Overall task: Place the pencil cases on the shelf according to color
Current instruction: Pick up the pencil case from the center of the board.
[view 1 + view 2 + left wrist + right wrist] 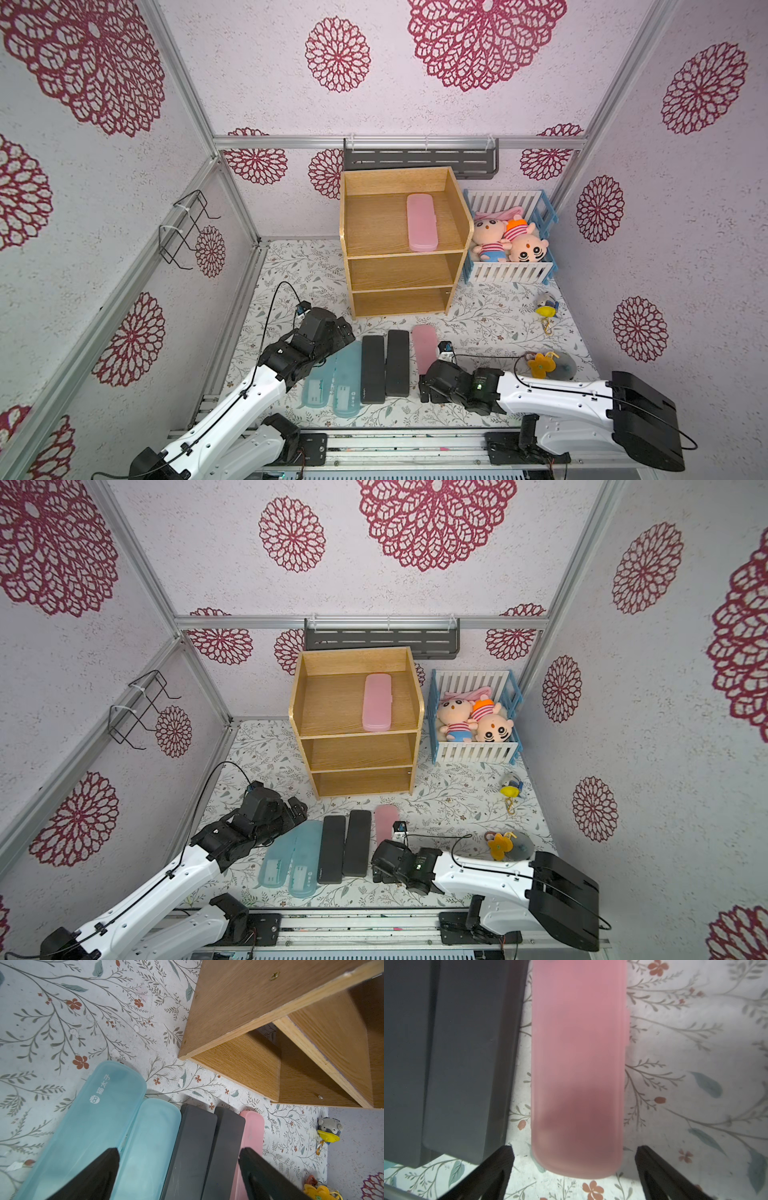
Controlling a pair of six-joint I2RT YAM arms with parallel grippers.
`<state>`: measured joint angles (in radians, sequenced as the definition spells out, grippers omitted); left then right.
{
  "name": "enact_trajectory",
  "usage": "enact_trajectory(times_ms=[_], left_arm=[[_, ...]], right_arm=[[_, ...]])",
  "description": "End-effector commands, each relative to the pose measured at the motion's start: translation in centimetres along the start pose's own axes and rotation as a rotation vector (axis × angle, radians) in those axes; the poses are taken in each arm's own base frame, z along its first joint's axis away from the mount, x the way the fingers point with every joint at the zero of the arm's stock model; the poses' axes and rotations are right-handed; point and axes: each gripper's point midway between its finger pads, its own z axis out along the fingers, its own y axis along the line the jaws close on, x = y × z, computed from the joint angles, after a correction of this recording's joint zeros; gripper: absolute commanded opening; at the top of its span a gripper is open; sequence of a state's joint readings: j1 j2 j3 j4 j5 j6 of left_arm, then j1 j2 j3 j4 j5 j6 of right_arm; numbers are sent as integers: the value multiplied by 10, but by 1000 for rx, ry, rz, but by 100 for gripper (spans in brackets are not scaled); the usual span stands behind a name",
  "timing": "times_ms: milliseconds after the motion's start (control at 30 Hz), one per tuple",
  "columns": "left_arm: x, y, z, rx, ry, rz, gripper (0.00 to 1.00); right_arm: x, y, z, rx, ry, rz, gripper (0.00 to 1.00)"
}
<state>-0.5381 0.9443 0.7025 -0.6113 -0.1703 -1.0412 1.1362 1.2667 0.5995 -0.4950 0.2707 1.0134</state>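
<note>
The oak shelf (374, 224) stands at the back of the table, and one pink pencil case (422, 222) lies on its top tier. In a row in front lie two light blue cases (348, 380), two black cases (372, 370) and a second pink case (424, 347). My right gripper (574, 1150) is open, with its fingers on either side of that pink case's near end (577, 1064) and apart from it. My left gripper (179, 1153) hangs open above the far ends of the blue (145, 1136) and black cases (193, 1147), holding nothing.
A white-and-blue crib with plush toys (511, 237) sits right of the shelf. A small yellow keychain toy (546, 309) and an orange flower toy (540, 365) lie at the right. A dark slotted rack (419, 160) hangs on the back wall, a wire holder (187, 228) on the left wall.
</note>
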Motion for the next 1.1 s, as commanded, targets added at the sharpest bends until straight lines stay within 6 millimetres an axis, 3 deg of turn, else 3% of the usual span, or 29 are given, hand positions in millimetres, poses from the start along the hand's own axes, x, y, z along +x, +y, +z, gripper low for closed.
enact_trajectory(times_ms=[0,300,533,767,1067], left_arm=[[-5,-10,-5,25,-15,20,97],[-3,-14,0,35,-1,25,97],[-1,-10,-4,39,-4,15,97],[-3,-3,-13,18,-20,27,97],[-10,-3,-19,21,-50,25,97]], right_arm=[[-11,13,-1,-20,-21,0,99],[5,-4,21,71,15,0,99],[10,-12,20,61,-6,28,96],[3,-19,2,38,-60,49,81],[-11,-13,-41,-36,-129,53,77]])
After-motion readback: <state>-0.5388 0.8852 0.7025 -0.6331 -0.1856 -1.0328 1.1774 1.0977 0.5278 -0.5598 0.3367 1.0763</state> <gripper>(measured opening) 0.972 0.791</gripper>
